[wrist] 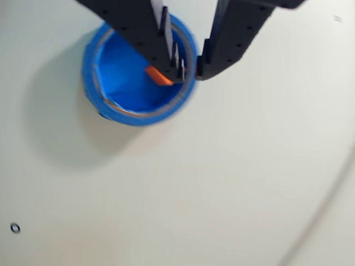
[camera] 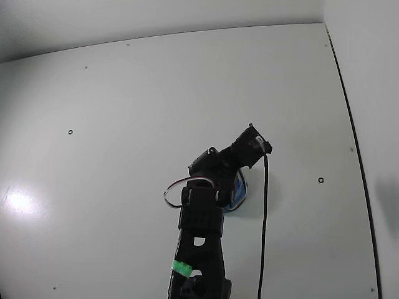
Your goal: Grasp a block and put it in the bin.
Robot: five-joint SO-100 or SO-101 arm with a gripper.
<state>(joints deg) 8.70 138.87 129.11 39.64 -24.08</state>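
Observation:
In the wrist view the blue bowl [wrist: 123,72] lies on the white table, right under my gripper [wrist: 190,75]. The jaws are nearly shut with nothing between them. The small orange block [wrist: 157,75] shows inside the bowl's outline, just left of the left finger and partly hidden by it; I cannot tell whether it rests on the bowl's floor. In the fixed view the arm covers most of the bowl [camera: 240,189]; only a blue sliver shows at the arm's right. The block and the fingertips are hidden there.
The white table [wrist: 233,183] has small screw holes [wrist: 15,228]. A black cable [camera: 263,224] hangs down from the wrist camera to the right of the arm. A dark seam [camera: 349,124] runs along the table's right side.

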